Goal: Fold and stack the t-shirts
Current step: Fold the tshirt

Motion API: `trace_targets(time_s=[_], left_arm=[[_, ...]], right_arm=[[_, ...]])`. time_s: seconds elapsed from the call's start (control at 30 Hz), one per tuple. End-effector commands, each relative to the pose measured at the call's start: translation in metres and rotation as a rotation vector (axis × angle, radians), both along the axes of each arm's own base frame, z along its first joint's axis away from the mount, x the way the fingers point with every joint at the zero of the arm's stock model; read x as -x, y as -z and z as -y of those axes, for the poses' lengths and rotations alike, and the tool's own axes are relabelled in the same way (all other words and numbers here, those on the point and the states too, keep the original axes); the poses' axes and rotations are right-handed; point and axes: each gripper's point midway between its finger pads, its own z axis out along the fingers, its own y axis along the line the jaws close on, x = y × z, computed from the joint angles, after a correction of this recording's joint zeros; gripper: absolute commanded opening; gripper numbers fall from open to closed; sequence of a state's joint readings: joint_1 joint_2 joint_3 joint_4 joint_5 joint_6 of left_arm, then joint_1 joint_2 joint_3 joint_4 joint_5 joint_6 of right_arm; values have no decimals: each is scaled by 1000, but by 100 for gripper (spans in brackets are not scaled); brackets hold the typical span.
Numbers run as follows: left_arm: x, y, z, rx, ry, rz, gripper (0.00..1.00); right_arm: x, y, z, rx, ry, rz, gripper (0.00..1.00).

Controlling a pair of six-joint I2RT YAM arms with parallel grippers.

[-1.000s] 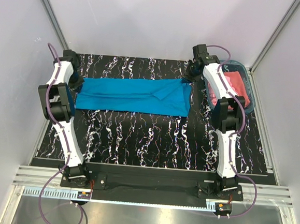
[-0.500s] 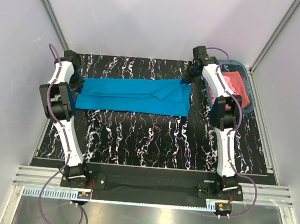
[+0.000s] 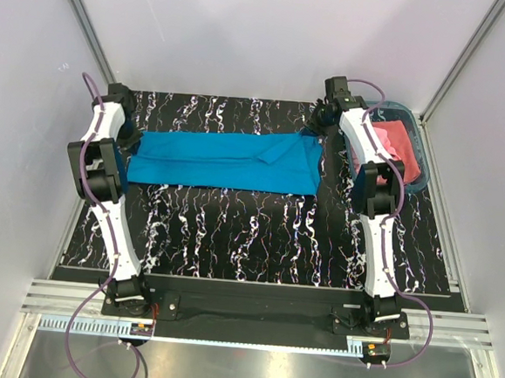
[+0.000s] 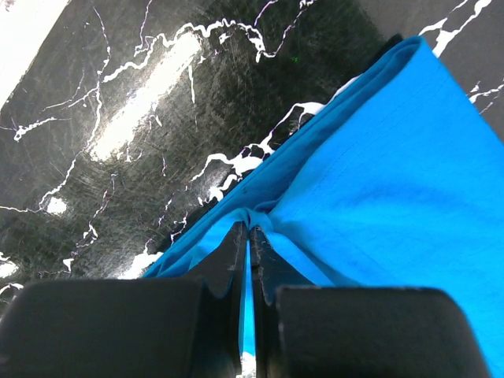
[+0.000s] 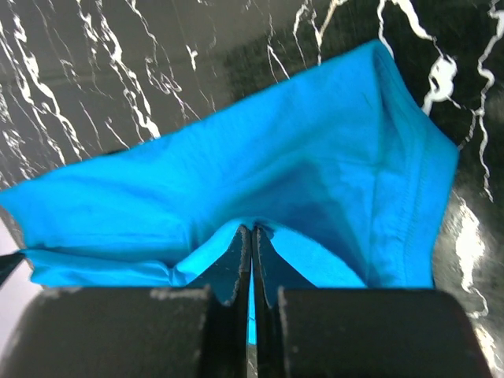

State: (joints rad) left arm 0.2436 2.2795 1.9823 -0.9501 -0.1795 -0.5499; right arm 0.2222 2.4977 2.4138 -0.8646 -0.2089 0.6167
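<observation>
Left of the basket (image 3: 423,167): we see the turquoise t-shirt (image 3: 224,162) lying as a long flat band on the table (image 3: 258,233). One end is near the basket's left rim and the other is well away from it.
Inside the basket: the pink t-shirt (image 3: 402,146) lies crumpled, and neither gripper touches it.
Change: our right arm (image 3: 371,176) now sits further off the basket than a second ago, so more pink cloth shows. The shirt corner nearest the basket puckers slightly, and the left arm (image 3: 97,168) hardly differs.
Meaning: we judge that both ends are now secured and the slack is easing, with a lengthwise fold of the turquoise shirt already laid and the right gripper about to let go. The pink shirt and the stacking are not yet started.
Left gripper (image 4: 248,228): its jaws are closed to a sliver, pinching a tuck of turquoise hem at the end farthest from the basket.
Right gripper (image 5: 252,230): its jaws are pressed together on a fold of the same shirt at the corner closest to the basket.
Left arm pose: we reach it far out from its base with the elbow raised and the wrist tipped down onto the cloth.
Right arm pose: we extend it likewise beside the basket, with the forearm angled away from the rim toward the shirt.
</observation>
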Motion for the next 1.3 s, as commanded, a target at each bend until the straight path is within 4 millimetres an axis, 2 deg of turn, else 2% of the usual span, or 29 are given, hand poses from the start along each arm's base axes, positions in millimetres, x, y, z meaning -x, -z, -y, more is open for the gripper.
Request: trace_targets(time_s=[0.0, 0.07, 0.17, 0.2, 0.23, 0.27, 0.3, 0.33, 0.37, 0.4, 0.43, 0.47, 0.5, 0.53, 0.6, 0.63, 0.67, 0.7, 0.73, 0.77, 0.8, 0.83, 0.9, 0.93, 1.0, 1.07, 1.1, 1.27], left_arm=[[-16, -9, -6, -4, -5, 55, 7], [-17, -8, -5, -3, -3, 55, 11], [-18, -11, -4, -1, -1, 60, 30], [-16, -13, -5, -4, -2, 55, 39], [-16, -23, -6, -11, -13, 70, 47], [-17, -31, -7, -18, -16, 83, 53], [-15, -40, -9, -39, -24, 89, 67], [-14, -49, -11, -53, -32, 103, 74], [-14, -72, -11, -67, -31, 147, 76], [-12, -77, -9, -73, -22, 158, 78], [-10, -88, -8, -86, -18, 176, 82], [-8, -106, -5, -100, -10, 210, 84], [-1, -106, -2, -96, 0, 205, 84], [-2, -110, 4, -84, 21, 224, 84], [6, -112, 22, -49, 68, 237, 82], [11, -110, 28, -40, 85, 228, 81], [14, -109, 39, -32, 110, 221, 80], [16, -113, 48, -20, 133, 242, 79], [28, -97, 56, -1, 149, 201, 79], [31, -92, 68, 14, 170, 196, 77], [34, -87, 79, 49, 189, 197, 77], [44, -79, 88, 70, 199, 177, 76], [50, -74, 111, 88, 247, 167, 74], [53, -76, 118, 86, 264, 173, 74], [63, -66, 137, 107, 300, 156, 73], [70, -62, 141, 118, 294, 143, 72], [73, -61, 151, 127, 314, 140, 72], [77, -71, 151, 109, 325, 154, 71]], right_arm=[[-23, -17, -3, -70, 27, 74, 2], [-27, -15, -3, -87, 40, 77, 2], [-34, -11, -5, -133, 65, 78, 4], [-34, -9, -7, -162, 68, 69, 6], [-38, -2, -7, -193, 80, 59, 8], [-48, -8, -12, -256, 110, 82, 10], [-52, -11, -18, -317, 110, 81, 19], [-58, -2, -24, -368, 118, 71, 21], [-72, -15, -33, -450, 139, 112, 22], [-78, -20, -42, -511, 118, 124, 31], [-83, -28, -47, -546, 114, 139, 35], [-85, -36, -49, -561, 110, 146, 39], [-88, -55, -50, -569, 86, 188, 41], [-86, -62, -47, -549, 79, 200, 44], [-68, -51, -38, -450, 54, 148, 46], [-58, -74, -35, -424, 25, 174, 47], [-43, -67, -30, -364, -6, 142, 48], [-23, -37, -28, -326, -4, 52, 49], [-10, -57, -26, -312, -33, 75, 51], [1, -54, -26, -304, -46, 57, 51], [22, -44, -28, -289, -60, 14, 52], [30, -40, -30, -276, -72, 7, 54], [46, -25, -36, -266, -95, -22, 58], [50, -22, -44, -274, -116, -33, 58], [54, -20, -55, -284, -134, -49, 58], [57, -14, -69, -298, -144, -69, 58], [55, -8, -72, -297, -140, -79, 58], [59, 13, -79, -305, -94, -125, 58]])
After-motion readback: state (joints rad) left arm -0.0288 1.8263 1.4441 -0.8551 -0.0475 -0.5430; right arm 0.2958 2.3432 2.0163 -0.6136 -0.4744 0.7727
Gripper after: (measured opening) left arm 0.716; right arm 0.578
